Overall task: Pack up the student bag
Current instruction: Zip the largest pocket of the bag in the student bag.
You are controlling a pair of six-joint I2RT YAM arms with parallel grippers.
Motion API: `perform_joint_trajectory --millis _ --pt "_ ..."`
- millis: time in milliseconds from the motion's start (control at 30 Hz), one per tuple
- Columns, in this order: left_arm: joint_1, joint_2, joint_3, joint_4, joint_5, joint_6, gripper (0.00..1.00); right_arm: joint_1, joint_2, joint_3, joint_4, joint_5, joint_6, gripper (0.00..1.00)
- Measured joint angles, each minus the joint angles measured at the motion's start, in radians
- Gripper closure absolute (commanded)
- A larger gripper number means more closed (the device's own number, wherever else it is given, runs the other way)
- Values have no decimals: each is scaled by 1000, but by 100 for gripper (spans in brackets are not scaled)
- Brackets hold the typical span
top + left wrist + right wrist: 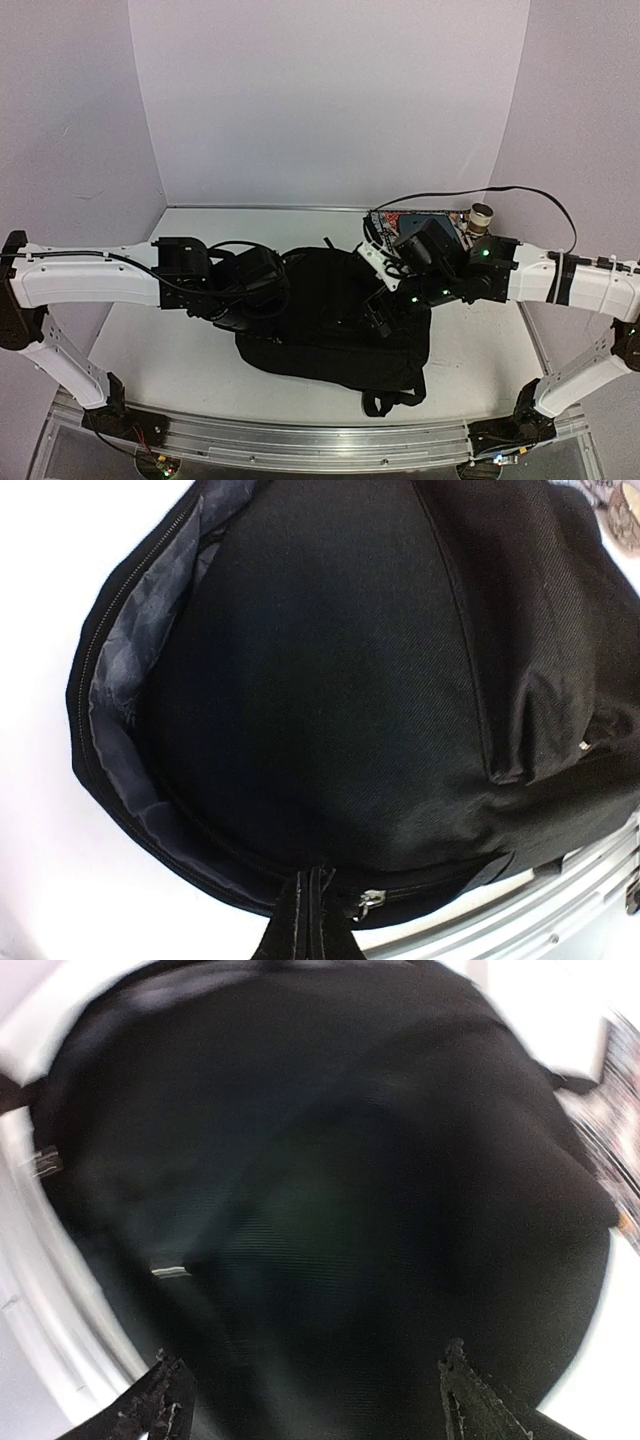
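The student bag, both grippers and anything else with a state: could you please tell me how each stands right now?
student bag: lying flat on the table, zipper open, grey lining showing
left gripper: shut, pinching the bag's edge by the zipper
right gripper: open over the bag, holding nothing
book: lying beyond the bag, not packed yet

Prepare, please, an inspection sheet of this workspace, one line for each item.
Surface: white table.
Job's things: student bag lies at the centre, zipper open, grey lining showing.
Clutter: patterned flat item and small pale cylinder, far right, behind the right arm.
Grippers: left end effector shut on the bag's zipper rim; right end effector open, above the bag.
Cables: black cable loops over the right arm.
Surroundings: plain pale walls; metal rail at the near edge.
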Motion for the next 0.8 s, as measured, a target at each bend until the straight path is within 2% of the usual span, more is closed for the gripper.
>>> perform_joint_trajectory --millis 200,500,633,800 --pt "2 -68 -67 106 -12 -18 100 100 36 1 101 -130 -79 21" --pt "3 -149 -197 258 -3 -59 100 134 179 5 279 -260 -136 29" --pt "3 -159 -222 298 -1 -70 100 134 255 22 324 -282 -163 38" --pt "3 -197 -248 321 1 -89 100 133 332 63 360 -305 -188 57"
